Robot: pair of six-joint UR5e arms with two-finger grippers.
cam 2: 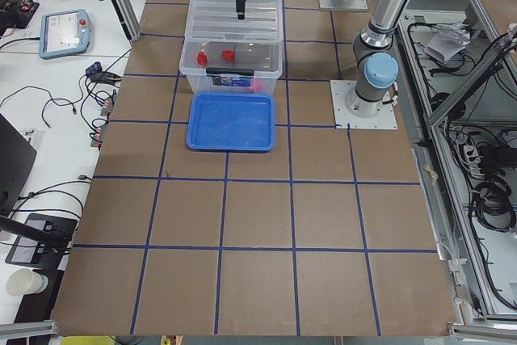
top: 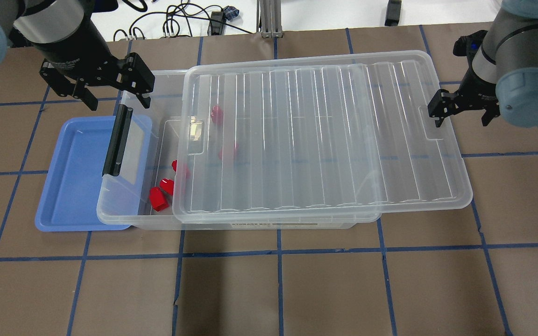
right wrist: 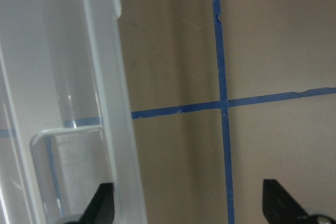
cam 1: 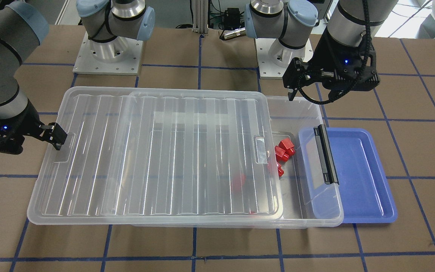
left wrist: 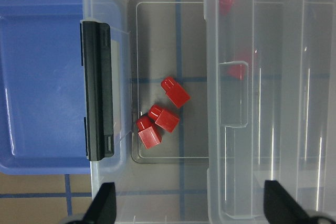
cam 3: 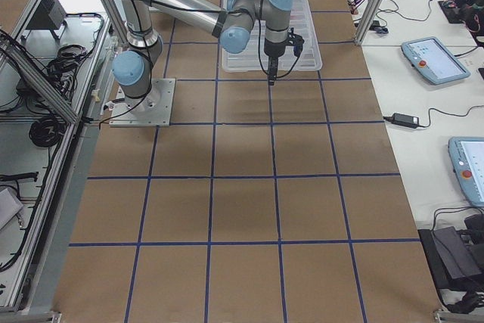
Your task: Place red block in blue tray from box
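Observation:
The clear box (top: 124, 219) has its ribbed lid (top: 320, 140) slid toward my right side, so its left end stands open. Three red blocks (top: 159, 198) lie on the box floor in the open end and show in the left wrist view (left wrist: 164, 117). Two more red blocks (top: 228, 151) show blurred under the lid. The blue tray (top: 73, 172) lies empty, partly under the box's latch end. My left gripper (top: 118, 95) is open and empty above the open end's far rim. My right gripper (top: 461, 116) is open and empty at the lid's right edge.
A black latch bar (top: 117, 140) sits on the box's short end over the tray. The lid overhangs the box on my right side (cam 1: 51, 189). Brown table with blue tape lines (top: 278, 252). Both arm bases (cam 1: 108, 56) stand behind the box.

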